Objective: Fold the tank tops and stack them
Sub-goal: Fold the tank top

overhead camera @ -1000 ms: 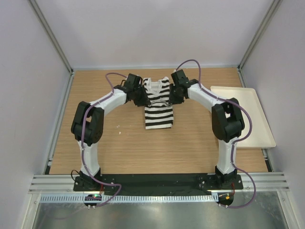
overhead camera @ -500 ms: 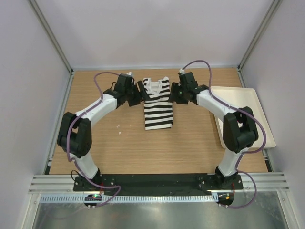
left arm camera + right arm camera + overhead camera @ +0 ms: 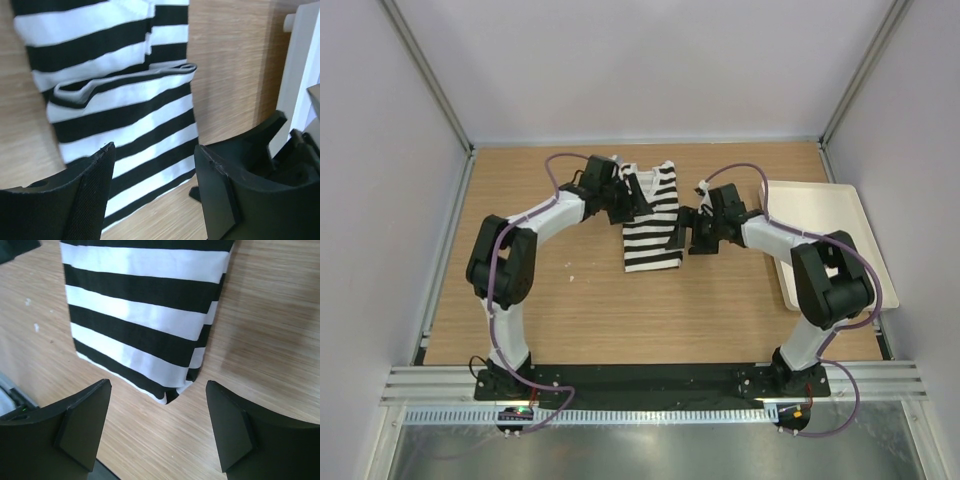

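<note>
Currently the folded tank top [image 3: 653, 220] lies flat near the far edge of the desk [image 3: 580, 300], about the middle. The left hand [image 3: 632, 200] hangs spread over its upper left part, and the right hand [image 3: 680, 235] is spread at its near right corner. Neither hand pinches anything.

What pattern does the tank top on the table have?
Black and white horizontal stripes on the tank top, clearest in the right wrist view.
</note>
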Motion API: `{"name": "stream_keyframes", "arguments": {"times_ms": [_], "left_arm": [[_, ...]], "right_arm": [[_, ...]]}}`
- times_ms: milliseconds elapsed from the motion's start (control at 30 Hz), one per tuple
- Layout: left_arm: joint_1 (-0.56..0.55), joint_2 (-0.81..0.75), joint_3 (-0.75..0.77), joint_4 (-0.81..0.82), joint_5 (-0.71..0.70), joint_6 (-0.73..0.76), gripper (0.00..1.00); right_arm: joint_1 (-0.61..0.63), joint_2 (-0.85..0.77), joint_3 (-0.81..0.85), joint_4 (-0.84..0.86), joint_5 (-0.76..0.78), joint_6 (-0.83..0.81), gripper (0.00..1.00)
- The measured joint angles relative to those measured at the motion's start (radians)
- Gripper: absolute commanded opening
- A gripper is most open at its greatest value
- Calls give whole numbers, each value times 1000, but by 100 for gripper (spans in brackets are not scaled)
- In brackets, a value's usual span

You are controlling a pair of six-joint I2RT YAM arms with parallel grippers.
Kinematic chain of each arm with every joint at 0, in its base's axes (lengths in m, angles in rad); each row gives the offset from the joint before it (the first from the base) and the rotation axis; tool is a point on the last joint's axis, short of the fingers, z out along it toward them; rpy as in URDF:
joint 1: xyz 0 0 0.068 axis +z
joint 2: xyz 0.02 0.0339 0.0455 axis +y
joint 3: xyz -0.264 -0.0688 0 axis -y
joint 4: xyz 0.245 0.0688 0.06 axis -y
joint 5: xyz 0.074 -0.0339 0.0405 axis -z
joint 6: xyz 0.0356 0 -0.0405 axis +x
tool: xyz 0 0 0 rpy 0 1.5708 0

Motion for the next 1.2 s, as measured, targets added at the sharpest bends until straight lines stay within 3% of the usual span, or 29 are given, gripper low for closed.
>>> {"name": "stream_keyframes", "arguments": {"times_ms": [333, 567, 667, 867, 900, 967, 1067, 1200], "left_arm": [[-13, 196, 154, 72, 95, -84, 63], [-16, 281, 190, 104, 153, -139, 64], [-20, 302, 209, 124, 162, -158, 63], [-24, 332, 229, 145, 158, -162, 63], [-24, 332, 227, 146, 152, -159, 63], [-25, 332, 224, 146, 144, -156, 63], [-26, 330, 216, 155, 137, -156, 63], [-27, 317, 198, 167, 116, -155, 63]], "right_arm": [[-35, 29, -44, 230, -179, 37, 82], [-35, 115, -43, 287, -235, 59, 81], [-36, 122, -43, 300, -258, 69, 76], [-36, 117, -65, 323, -290, 82, 54], [-36, 112, -82, 327, -291, 84, 43], [-36, 93, -122, 333, -291, 91, 32], [-36, 65, -162, 313, -293, 97, 6], [-36, 39, -167, 292, -290, 106, 1]]}}
